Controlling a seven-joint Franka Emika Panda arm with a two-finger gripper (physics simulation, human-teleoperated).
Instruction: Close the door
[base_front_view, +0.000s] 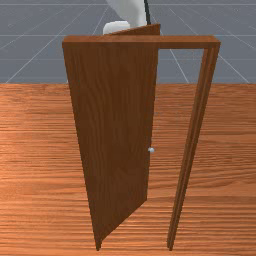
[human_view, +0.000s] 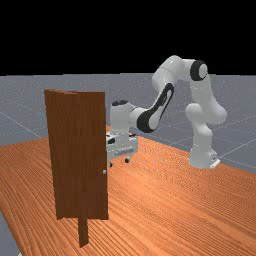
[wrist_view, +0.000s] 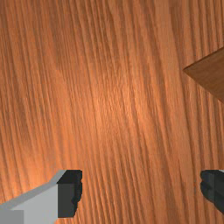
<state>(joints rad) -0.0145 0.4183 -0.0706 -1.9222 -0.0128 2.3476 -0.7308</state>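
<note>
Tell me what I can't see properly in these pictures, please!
- White robot arm: front view, the top edge cuts it off and the brown wooden door covers its lower part.
- Part of the orange-brown wooden table: front view, hidden behind the door.
- Tiny round grey knob: front view, too small to make out details.
- Black-tipped grey gripper fingers: wrist view, the picture's edges cut them off.

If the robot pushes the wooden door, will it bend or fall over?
The door probably won't bend, since it looks like one flat, straight wooden board. It should swing rather than fall, because one side meets the frame at the front view's left.
</note>
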